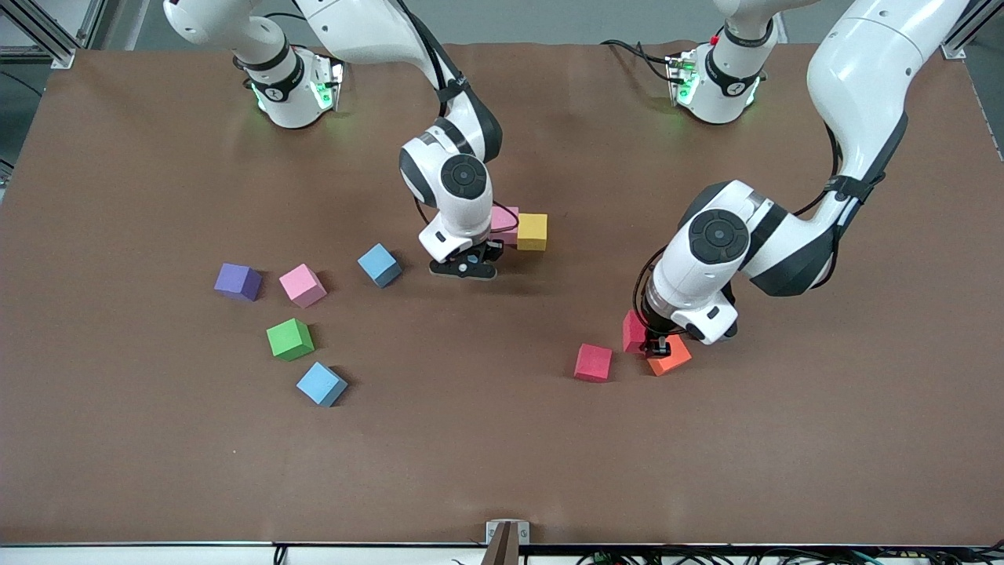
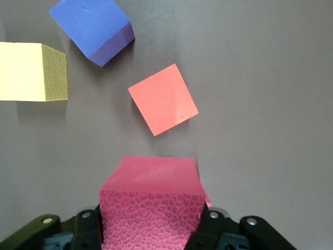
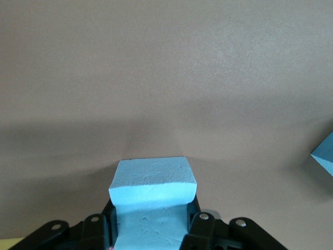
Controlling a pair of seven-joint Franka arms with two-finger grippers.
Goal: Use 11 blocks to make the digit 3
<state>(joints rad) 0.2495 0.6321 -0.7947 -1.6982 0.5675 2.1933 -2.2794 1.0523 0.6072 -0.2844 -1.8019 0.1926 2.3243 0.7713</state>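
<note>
Right wrist view: your right gripper [image 3: 151, 229] is clamped on a light blue block [image 3: 153, 179], low beside the pink block [image 1: 506, 222] and yellow block [image 1: 532, 231].
Left gripper [image 2: 153, 232]: clamped on a red block [image 2: 151, 203] well above the table.
Advice: set the blue one flush and square against the pink before you release.

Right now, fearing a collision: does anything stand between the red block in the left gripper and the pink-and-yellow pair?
Nothing visible does. Only bare table lies between the red block in the left gripper and the yellow block. The right gripper, with its light blue block, is beside the pink block.
</note>
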